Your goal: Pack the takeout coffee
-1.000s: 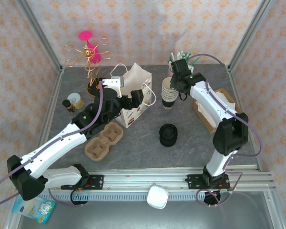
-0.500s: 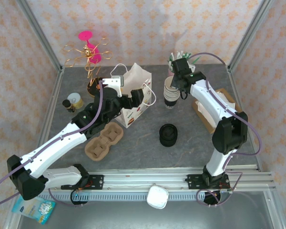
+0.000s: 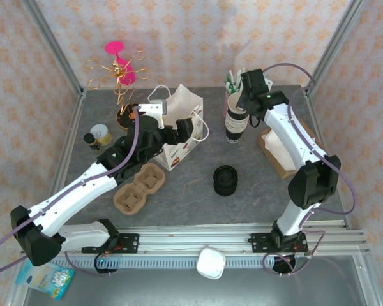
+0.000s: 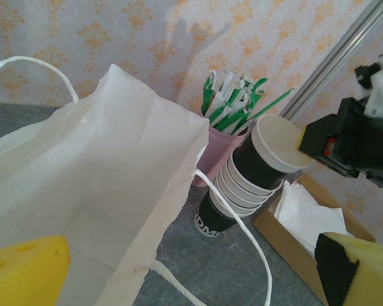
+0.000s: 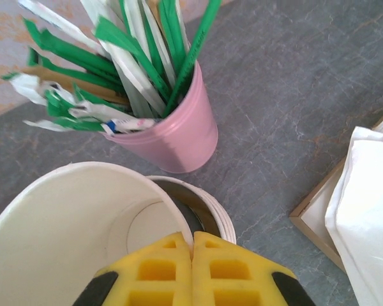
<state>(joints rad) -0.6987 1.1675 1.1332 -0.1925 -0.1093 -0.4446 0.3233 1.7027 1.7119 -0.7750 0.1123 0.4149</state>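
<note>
Grey tabletop (image 3: 179, 210) is lying under both my arms. My right gripper (image 5: 191, 255) is pinching the rim of the cup (image 5: 70, 229), jaws pressed together on its wall, I judge to peel it off the stack (image 4: 239, 185) just below them. Its mouth is pointing up and leaning toward those jaws, long axis tilted off upright, no lid on yet. My left gripper (image 4: 188, 268) is hanging spread wide at the bag (image 4: 115, 159) mouth, probably keeping it ready.
</note>
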